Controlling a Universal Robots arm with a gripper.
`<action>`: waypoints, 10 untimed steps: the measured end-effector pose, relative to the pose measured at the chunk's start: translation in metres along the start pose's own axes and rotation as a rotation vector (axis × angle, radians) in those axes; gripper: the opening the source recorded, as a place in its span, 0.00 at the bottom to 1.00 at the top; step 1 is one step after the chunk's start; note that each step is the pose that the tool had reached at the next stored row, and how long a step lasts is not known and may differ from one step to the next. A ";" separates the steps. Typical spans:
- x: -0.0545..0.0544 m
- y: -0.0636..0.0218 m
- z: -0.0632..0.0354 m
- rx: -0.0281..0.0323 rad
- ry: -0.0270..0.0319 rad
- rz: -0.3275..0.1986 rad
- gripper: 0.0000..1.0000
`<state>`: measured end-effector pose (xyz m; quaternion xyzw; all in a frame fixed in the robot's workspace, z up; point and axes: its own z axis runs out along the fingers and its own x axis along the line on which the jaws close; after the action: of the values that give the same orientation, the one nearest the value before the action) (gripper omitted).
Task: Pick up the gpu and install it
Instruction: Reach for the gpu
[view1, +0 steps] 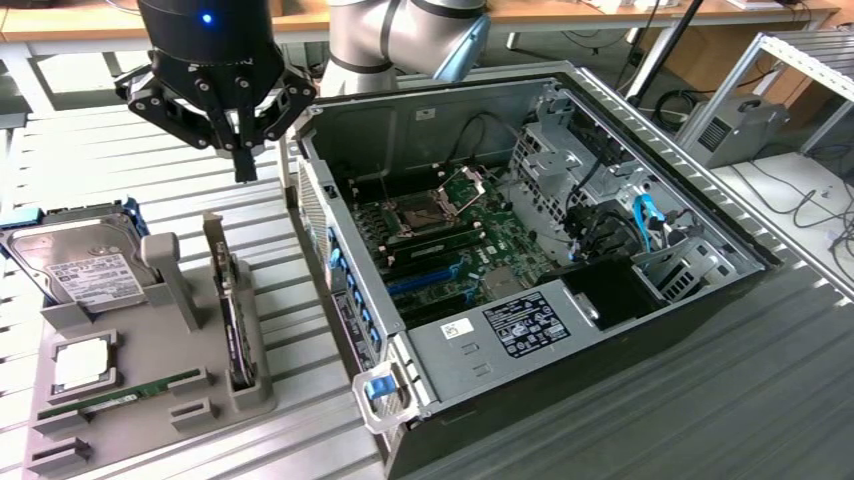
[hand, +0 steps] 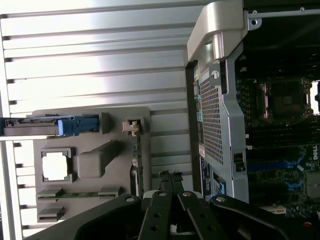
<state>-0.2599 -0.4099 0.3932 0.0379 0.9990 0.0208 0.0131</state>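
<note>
The gpu (view1: 235, 322) stands on its edge in a slot of the grey holder (view1: 147, 400), its silver bracket toward the far end. In the wrist view the gpu (hand: 139, 167) is a thin green edge with the bracket (hand: 132, 126) at its end. My gripper (view1: 246, 172) hangs above the far end of the card, apart from it, its two fingers pressed together with nothing between them. The wrist view has the shut gripper (hand: 170, 179) just beside the card's edge. The open computer case (view1: 350, 300) lies on the exterior view's right of the holder, motherboard (view1: 447, 250) exposed.
The holder also carries a hard drive (view1: 80, 270) in a blue caddy, a processor chip (view1: 83, 362) and a RAM stick (view1: 120, 392). Cables and a drive cage (view1: 627, 230) fill the case's far side. Everything rests on a ribbed metal table (view1: 747, 400).
</note>
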 end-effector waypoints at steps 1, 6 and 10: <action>0.000 -0.0003 0.0000 0.0000 0.0000 0.000 0.11; 0.000 -0.0016 -0.0001 0.0000 0.0000 0.000 0.11; 0.000 -0.0027 -0.0001 0.0000 0.0000 0.000 0.11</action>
<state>-0.2599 -0.4126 0.3932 0.0379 0.9990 0.0208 0.0131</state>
